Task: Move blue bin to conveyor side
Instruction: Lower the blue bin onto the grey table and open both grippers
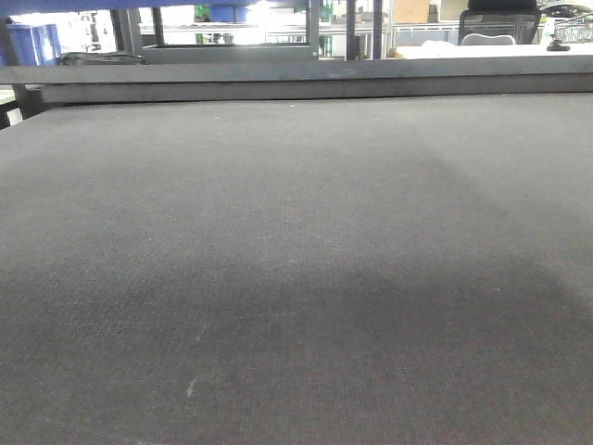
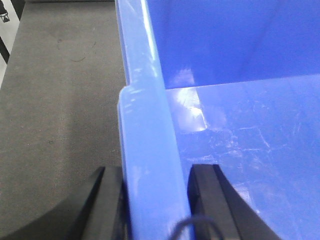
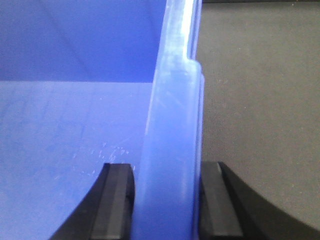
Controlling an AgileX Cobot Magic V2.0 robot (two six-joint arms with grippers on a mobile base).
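The blue bin (image 2: 250, 55) fills the left wrist view, with its thick rim (image 2: 145, 100) running up the middle. My left gripper (image 2: 155, 172) straddles that rim, one black finger (image 2: 107, 200) outside and one inside, shut on it. In the right wrist view the bin (image 3: 75, 50) lies left, and my right gripper (image 3: 167, 167) is shut on its opposite rim (image 3: 175, 100) the same way. The dark woven conveyor belt (image 1: 296, 260) lies under the bin in both wrist views (image 2: 60, 100) (image 3: 260, 100). The front view shows a strip of the bin at its top edge, but no grippers.
A grey metal rail (image 1: 296, 79) bounds the belt's far edge. Behind it are shelving, other blue bins (image 1: 32, 42) at far left and a black chair (image 1: 496, 23) at far right.
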